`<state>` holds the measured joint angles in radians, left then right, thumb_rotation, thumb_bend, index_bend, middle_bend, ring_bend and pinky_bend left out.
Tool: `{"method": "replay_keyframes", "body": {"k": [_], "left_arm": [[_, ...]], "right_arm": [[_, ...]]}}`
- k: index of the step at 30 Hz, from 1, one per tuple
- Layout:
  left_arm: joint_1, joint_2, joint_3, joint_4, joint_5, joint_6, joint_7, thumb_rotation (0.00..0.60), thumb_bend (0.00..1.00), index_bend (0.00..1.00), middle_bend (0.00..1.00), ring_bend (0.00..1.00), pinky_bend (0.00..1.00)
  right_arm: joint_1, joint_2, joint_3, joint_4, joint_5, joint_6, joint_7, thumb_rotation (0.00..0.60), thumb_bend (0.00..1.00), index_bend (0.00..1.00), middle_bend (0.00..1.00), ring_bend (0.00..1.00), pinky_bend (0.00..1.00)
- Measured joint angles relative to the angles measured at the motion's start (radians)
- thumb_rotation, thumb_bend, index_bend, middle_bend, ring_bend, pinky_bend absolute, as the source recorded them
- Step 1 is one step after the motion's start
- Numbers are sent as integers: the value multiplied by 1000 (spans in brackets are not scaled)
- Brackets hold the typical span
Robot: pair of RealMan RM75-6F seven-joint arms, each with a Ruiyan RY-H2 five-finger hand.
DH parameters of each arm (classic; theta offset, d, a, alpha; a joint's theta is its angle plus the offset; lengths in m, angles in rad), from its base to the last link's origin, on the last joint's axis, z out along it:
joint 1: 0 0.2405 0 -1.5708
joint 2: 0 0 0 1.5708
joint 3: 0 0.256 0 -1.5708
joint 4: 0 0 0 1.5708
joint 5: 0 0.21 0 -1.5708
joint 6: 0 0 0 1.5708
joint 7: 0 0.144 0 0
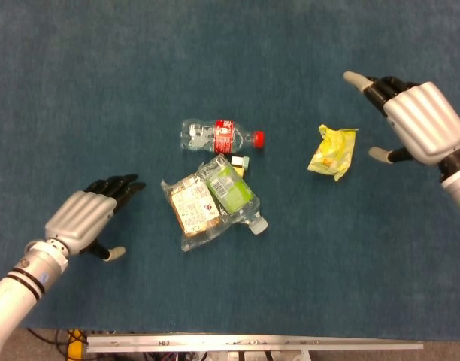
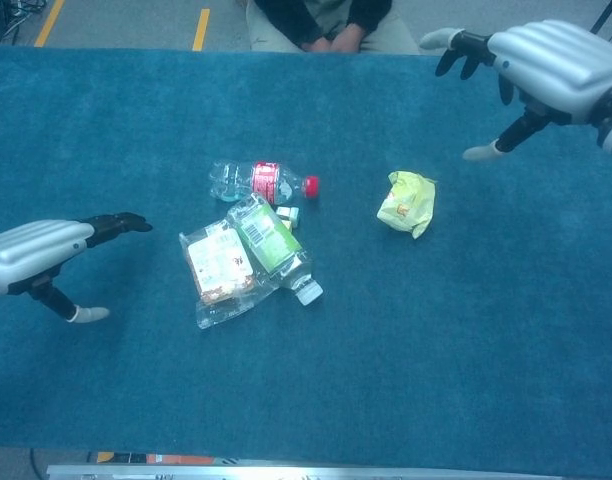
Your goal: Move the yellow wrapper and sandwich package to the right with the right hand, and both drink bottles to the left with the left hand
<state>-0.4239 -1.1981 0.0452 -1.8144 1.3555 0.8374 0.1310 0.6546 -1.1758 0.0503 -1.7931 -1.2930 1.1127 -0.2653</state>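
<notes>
Blue carpet covers the table [image 1: 102, 83], with a seated person [image 2: 321, 20] visible beyond its far edge in the chest view. At centre lies a cluster: a red-label bottle [image 1: 221, 137] with its long axis running left to right, red cap toward the right; just below it, a green-label bottle [image 1: 234, 192] lying diagonally, its cap pointing down-right, resting partly over the sandwich package [image 1: 191, 208]. The yellow wrapper [image 1: 332, 152] lies apart, to the right of the cluster. The left hand [image 1: 86, 220] hovers left of the cluster, fingers spread and pointing toward it, holding nothing; the sandwich package is the nearest item to its fingertips, the bottles just beyond. The right hand [image 1: 418, 119] hovers to the right of the wrapper, fingers spread and empty, the wrapper lying to its left and near the thumb. Judged from this layout, the wrapper may already sit on its right-hand side, while the package still lies under the green-label bottle, nearer the left hand.
</notes>
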Motion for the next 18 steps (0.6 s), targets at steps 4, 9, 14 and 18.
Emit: {"method": "replay_keyframes", "body": {"k": [4,9,14,18], "left_arm": [[-21,-11,-10,-32,-67,-19,16,600,173,0,0,0,92],[-40,-44,-21,-56,-131,-24,34,600,172,0,0,0,92],[-54,-89,-24,-62,-189,-8,84,600,172,0,0,0,92],[-60,-135,-29,-57,-230,27,123,600,172,0,0,0,92]], "right_arm": [[-12,5,0,10,-12,-3,22,600,52,55,265,287,536],[-28,8,1,23,-33,-5,53,600,51,56,266,287,536],[-41,14,1,40,-52,-9,89,600,52,56,267,286,526],[-52,18,2,56,-64,-14,117,600,52,56,270,286,525]]}}
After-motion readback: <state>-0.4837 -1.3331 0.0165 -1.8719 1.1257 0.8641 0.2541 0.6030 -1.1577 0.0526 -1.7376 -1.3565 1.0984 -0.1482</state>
